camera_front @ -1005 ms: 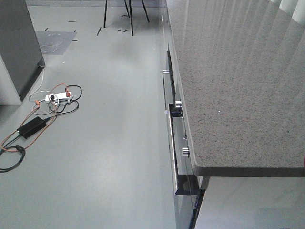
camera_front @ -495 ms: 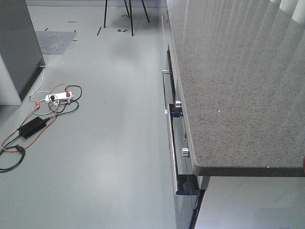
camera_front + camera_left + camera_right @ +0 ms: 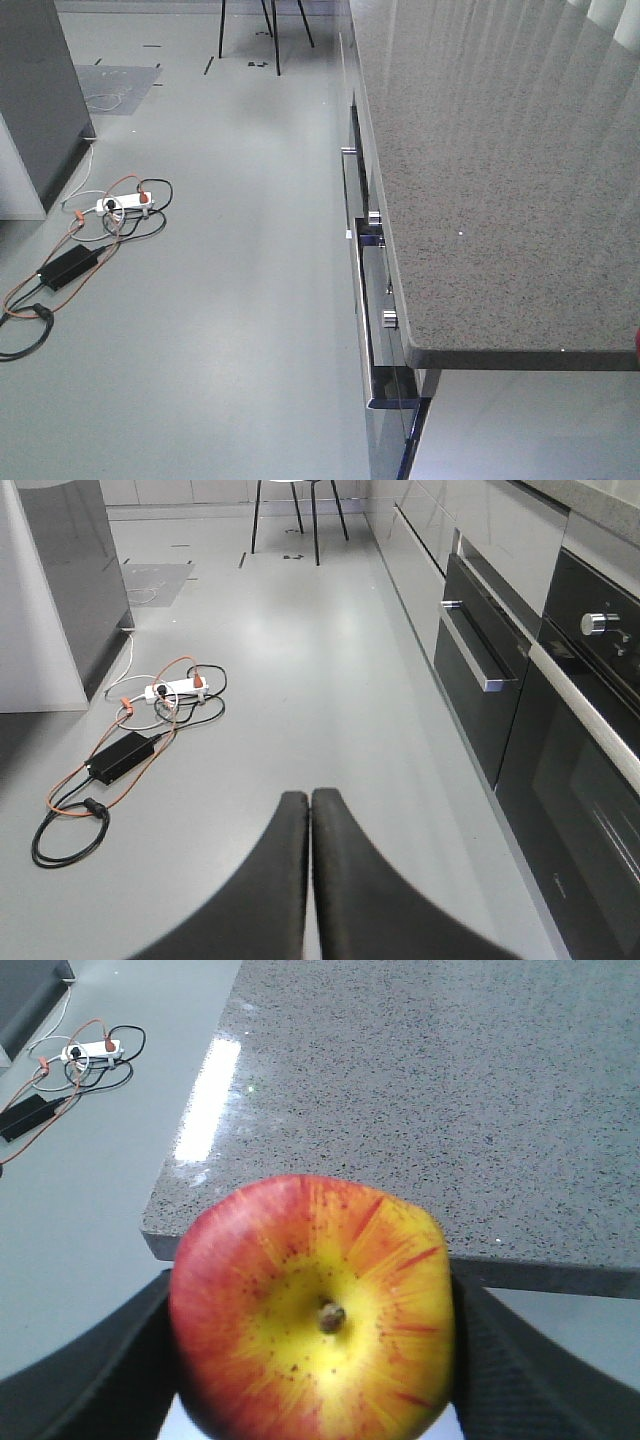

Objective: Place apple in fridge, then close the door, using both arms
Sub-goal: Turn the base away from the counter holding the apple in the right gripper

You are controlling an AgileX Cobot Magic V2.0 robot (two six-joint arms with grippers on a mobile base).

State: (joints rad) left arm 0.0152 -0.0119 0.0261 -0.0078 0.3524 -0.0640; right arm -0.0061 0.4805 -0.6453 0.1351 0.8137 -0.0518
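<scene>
Hardly anything has moved in the front view over the last second; the speckled grey counter (image 3: 480, 180) and the floor clutter sit where they did. In the right wrist view, the apple (image 3: 315, 1310) is pinched in the right gripper (image 3: 312, 1355), one dark finger (image 3: 110, 1370) against each flank and its stem dimple turned to the camera. It is held just off the counter's near edge, not resting on the stone. The left gripper (image 3: 310, 825) hangs over bare floor with its jaws pressed together and nothing between them. To its right stands a row of built-in ovens (image 3: 570, 740) below the counter, one with a bar handle (image 3: 468, 652). On the floor lie a white power strip (image 3: 120, 203), a black power brick (image 3: 68, 265) and looped orange and black cables (image 3: 30, 300). A tall dark grey unit (image 3: 35, 90) stands at far left.
</scene>
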